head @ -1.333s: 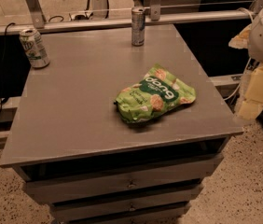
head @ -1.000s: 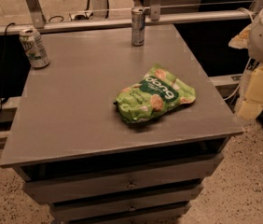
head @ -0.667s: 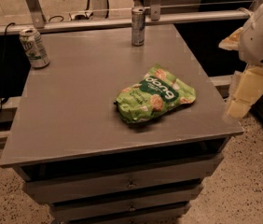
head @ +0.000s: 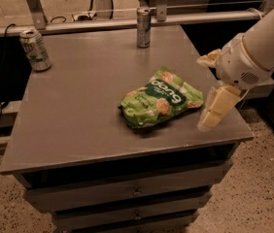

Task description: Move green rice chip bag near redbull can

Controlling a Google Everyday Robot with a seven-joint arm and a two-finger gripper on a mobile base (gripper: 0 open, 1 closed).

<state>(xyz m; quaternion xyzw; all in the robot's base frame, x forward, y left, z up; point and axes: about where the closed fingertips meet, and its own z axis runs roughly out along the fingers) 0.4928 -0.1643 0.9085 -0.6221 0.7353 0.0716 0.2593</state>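
The green rice chip bag [head: 160,99] lies flat on the grey table [head: 78,106], right of centre, its lettering facing up. The redbull can [head: 143,27] stands upright at the table's far edge, well behind the bag. My gripper [head: 202,93] hangs over the table's right edge, just right of the bag and apart from it. It is open and empty, with one cream finger [head: 215,108] pointing down and forward and the other [head: 208,59] higher up.
A white-and-green soda can [head: 35,50] stands at the table's far left corner. A metal rail [head: 127,22] with posts runs behind the table. Drawers [head: 127,191] sit under the tabletop. The speckled floor lies around it.
My gripper and arm have moved left, from beyond the table's right side to over its right edge, closer to the bag. The bag and both cans have not moved.
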